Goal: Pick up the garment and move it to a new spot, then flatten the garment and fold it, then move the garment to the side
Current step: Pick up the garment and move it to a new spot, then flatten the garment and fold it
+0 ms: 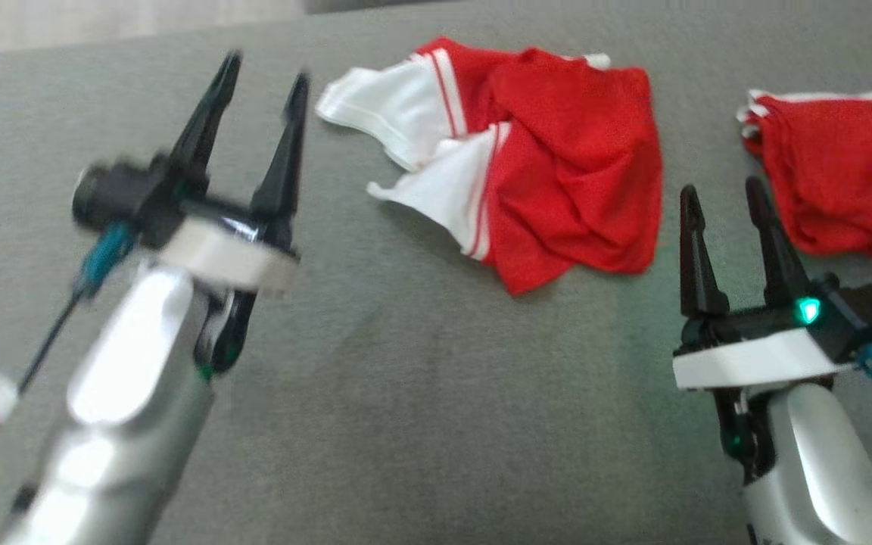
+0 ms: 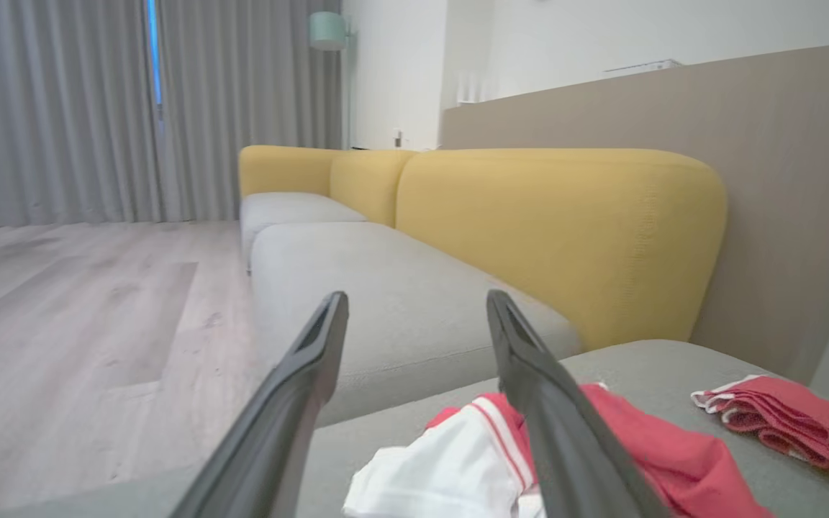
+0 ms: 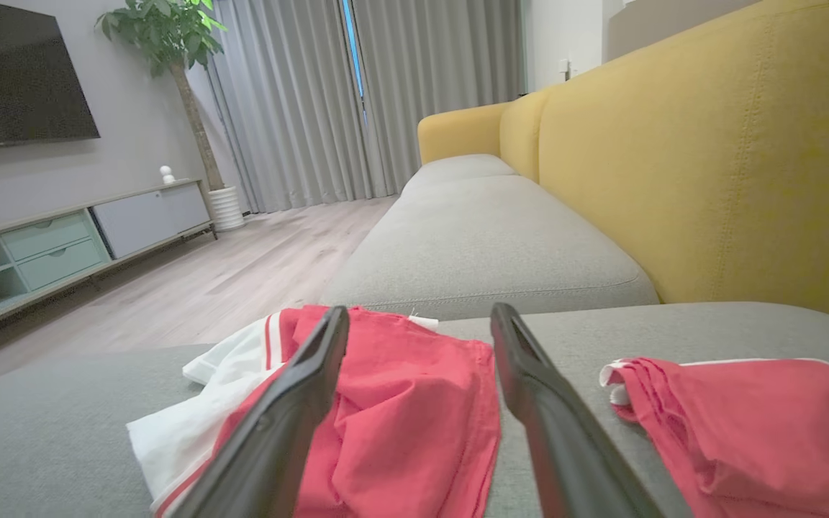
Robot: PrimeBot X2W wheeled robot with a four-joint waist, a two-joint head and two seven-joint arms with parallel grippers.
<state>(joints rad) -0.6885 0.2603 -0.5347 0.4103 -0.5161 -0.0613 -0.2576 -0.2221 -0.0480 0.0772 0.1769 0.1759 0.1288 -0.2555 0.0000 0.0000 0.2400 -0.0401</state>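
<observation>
Spread jaws flank a crumpled red-and-white garment (image 1: 557, 166).

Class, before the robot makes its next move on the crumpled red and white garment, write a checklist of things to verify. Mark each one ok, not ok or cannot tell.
1. The left gripper is open and empty: ok.
2. The right gripper is open and empty: ok.
3. The red and white garment lies flat: not ok, it is crumpled.
4. It lies apart from the folded red garment: ok, grey shows between them.
5. The cushion has bare room in front for spreading: ok.
6. Which edge is the hem: cannot tell.
</observation>
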